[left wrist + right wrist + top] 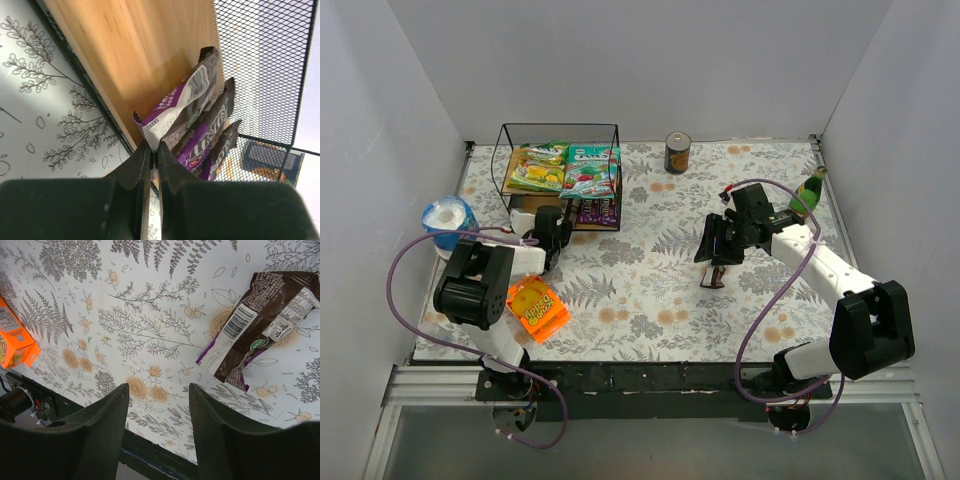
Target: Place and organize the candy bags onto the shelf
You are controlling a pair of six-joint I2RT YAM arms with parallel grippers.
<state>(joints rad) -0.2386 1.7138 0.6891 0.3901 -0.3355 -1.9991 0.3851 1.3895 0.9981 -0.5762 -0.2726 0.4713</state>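
The fern-printed table (650,300) carries the shelf (135,55), black wire mesh over pale wood, its lower board partly hidden by the left arm (480,275). A yellow-green bag (540,168) and a teal bag (590,170) lie side by side on top. The left claw (150,165) is clenched on one of the glossy purple packets (200,125) on the lower board; their print is blurred. The right claw (157,405) hangs released above the table, near a crinkled brown packet (260,320) lying flat. An orange package (538,307) lies by the left arm.
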